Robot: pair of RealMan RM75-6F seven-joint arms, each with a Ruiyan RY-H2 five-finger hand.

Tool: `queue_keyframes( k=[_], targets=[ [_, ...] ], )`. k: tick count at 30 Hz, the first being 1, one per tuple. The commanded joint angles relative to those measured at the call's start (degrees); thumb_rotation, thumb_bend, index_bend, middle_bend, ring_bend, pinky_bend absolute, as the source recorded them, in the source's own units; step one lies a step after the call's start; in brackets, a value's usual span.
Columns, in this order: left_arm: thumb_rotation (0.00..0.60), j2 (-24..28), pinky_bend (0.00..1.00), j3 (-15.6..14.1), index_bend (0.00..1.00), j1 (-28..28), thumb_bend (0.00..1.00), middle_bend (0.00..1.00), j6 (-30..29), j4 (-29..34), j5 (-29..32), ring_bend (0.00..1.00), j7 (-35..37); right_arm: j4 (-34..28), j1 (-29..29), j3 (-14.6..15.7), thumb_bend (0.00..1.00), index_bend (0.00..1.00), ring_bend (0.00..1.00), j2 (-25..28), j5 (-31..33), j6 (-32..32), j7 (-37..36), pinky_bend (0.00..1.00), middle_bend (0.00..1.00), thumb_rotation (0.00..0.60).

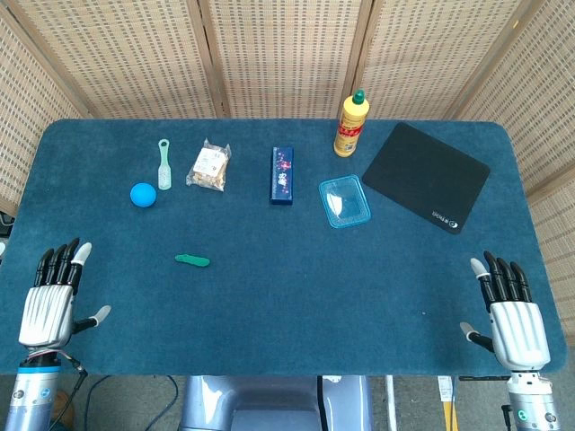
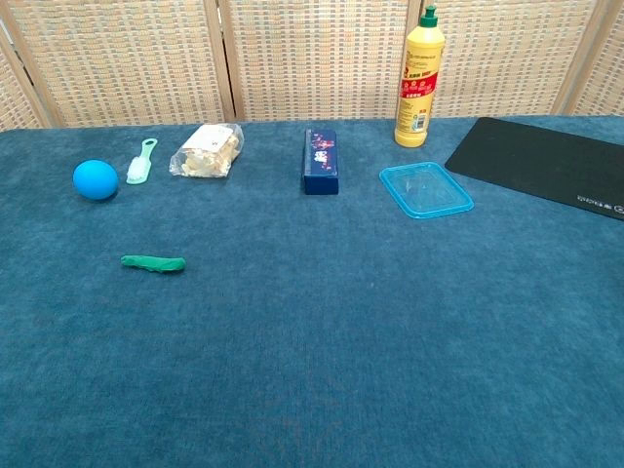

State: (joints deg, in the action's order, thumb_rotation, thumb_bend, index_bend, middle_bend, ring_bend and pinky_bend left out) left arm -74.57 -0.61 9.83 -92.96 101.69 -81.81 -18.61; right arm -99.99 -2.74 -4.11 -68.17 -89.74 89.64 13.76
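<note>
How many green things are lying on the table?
2. A small green piece lies alone near the left hand; a pale green brush lies farther back, beside the blue ball. The bottle's green cap isn't counted.

We see a blue-carpeted worktop point(image 1: 269, 296) carrying a blue ball point(image 1: 143, 194), a green brush point(image 1: 164, 163), a snack bag point(image 1: 208, 166), a dark blue box point(image 1: 282, 175), a clear blue lid point(image 1: 345, 201), a yellow bottle point(image 1: 351, 126), a black mouse pad point(image 1: 425, 176) and a small green piece point(image 1: 192, 260).

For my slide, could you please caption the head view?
Both hands, left hand and right hand, hover open over a blue table before seven small items.
</note>
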Motion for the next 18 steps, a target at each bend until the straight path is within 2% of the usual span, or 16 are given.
queue_keyframes(
  k=[1,8,10,11,14,16,18],
  targets=[
    [0.600,0.6,0.00,0.6,0.00,-0.2,0.00,0.00,1.0,0.0,0.4,0.00,0.8,0.0,-0.1,-0.1,0.00,0.00,0.00,0.1,0.4,-0.3,-0.4,0.00,0.00,0.600],
    [0.600,0.3,0.00,1.7,0.00,1.5,0.00,0.00,5.2,-2.6,0.7,0.00,1.9,-0.4,0.0,0.1,0.00,0.00,0.00,0.4,0.0,-0.1,-0.9,0.00,0.00,0.600],
    [0.600,-0.2,0.00,2.1,0.00,3.2,0.06,0.00,8.3,-4.6,0.3,0.00,4.2,-0.5,0.0,0.3,0.00,0.00,0.00,0.4,-0.2,-0.2,-0.9,0.00,0.00,0.600],
    [0.600,-1.4,0.00,3.2,0.01,6.7,0.09,0.00,14.6,-7.7,1.0,0.00,8.2,-0.8,-0.1,0.6,0.00,0.00,0.00,0.4,-0.1,-0.9,-1.1,0.00,0.00,0.600],
    [0.600,-4.6,0.00,6.1,0.18,12.1,0.16,0.00,22.5,-16.3,2.8,0.00,12.4,-1.3,-0.3,0.5,0.00,0.00,0.00,0.6,0.6,-1.7,-1.1,0.00,0.00,0.600],
    [0.600,-7.4,0.00,7.5,0.31,15.1,0.17,0.00,26.7,-21.5,4.3,0.00,12.2,-1.3,-0.4,0.3,0.00,0.00,0.00,0.5,1.2,-1.9,-0.7,0.00,0.00,0.600],
    [0.600,-9.3,0.00,8.3,0.39,17.1,0.18,0.00,29.8,-25.0,5.7,0.00,10.9,-1.3,-0.6,0.3,0.00,0.00,0.00,0.4,1.6,-2.3,-0.5,0.00,0.00,0.600]
  ],
)
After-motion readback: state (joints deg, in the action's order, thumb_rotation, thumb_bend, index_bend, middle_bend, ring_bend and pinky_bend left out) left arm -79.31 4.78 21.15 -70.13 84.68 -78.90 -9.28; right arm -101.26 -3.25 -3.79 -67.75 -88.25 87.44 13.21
